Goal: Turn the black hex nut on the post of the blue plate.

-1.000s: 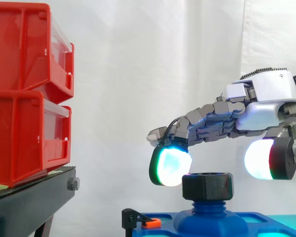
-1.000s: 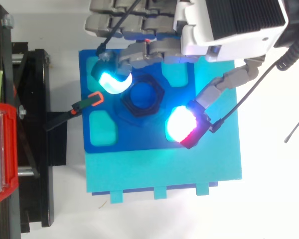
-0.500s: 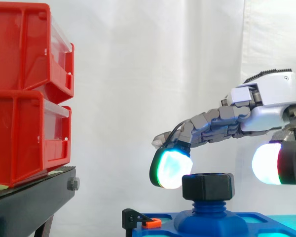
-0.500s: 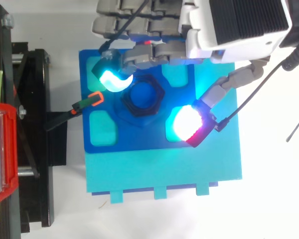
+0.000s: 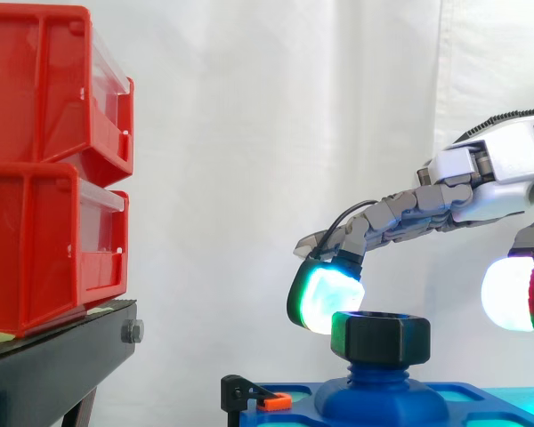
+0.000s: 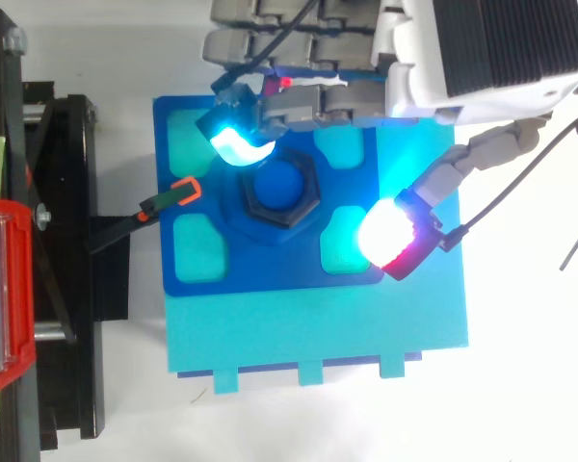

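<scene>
The black hex nut (image 5: 380,336) sits on the threaded post (image 5: 377,374) of the blue plate (image 6: 270,274), and from above the nut (image 6: 281,191) rings the post's blue top. My hand (image 5: 498,169) reaches in from the right, above the nut, open with its fingers stretched out. A cyan-white fingertip pad (image 5: 325,298) hangs at the nut's upper left edge, close to it; I cannot tell if it touches. The thumb pad (image 6: 395,231), glowing white and red, stands well off to the nut's right. Nothing is held.
Two stacked red bins (image 5: 44,169) rest on a black stand (image 5: 53,365) at the left. A black clamp with an orange tip (image 6: 178,192) grips the plate's left edge. The plate lies on a larger cyan base (image 6: 308,327).
The hand has drawn back to the right. The glowing fingertip has slid right toward the nut's rim, and the thumb has moved farther right, away from the nut.
</scene>
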